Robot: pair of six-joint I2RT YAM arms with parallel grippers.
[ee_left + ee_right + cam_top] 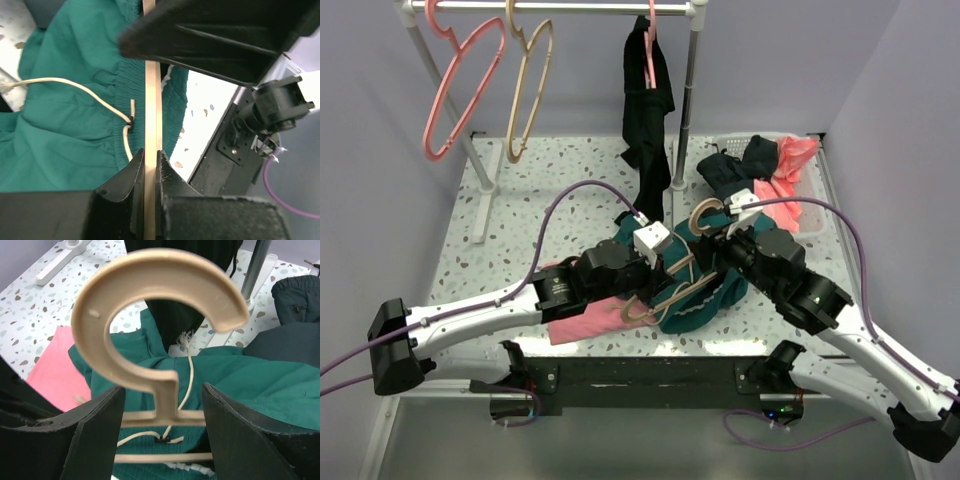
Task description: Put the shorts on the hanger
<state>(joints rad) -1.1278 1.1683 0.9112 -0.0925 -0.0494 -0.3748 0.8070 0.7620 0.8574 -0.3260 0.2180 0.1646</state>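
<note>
The tan hanger [672,291] lies over the teal shorts [712,300] at the front middle of the table, its hook [703,214] pointing away. My left gripper [665,262] is shut on a thin bar of the hanger [150,90], with the shorts [65,130] and their white drawstring [75,86] right behind it. My right gripper [722,233] is open, its jaws on either side of the hanger's neck [167,392] without touching it. The hook [150,285] rises between them, and the shorts' waistband [250,382] lies behind the hanger's bars.
A flat pink cloth [585,320] lies under my left arm. A rail [560,6] at the back holds a pink hanger [455,90], a second tan hanger [525,95] and a long black garment [648,110]. A tray [810,215] of black and coral clothes stands at the back right.
</note>
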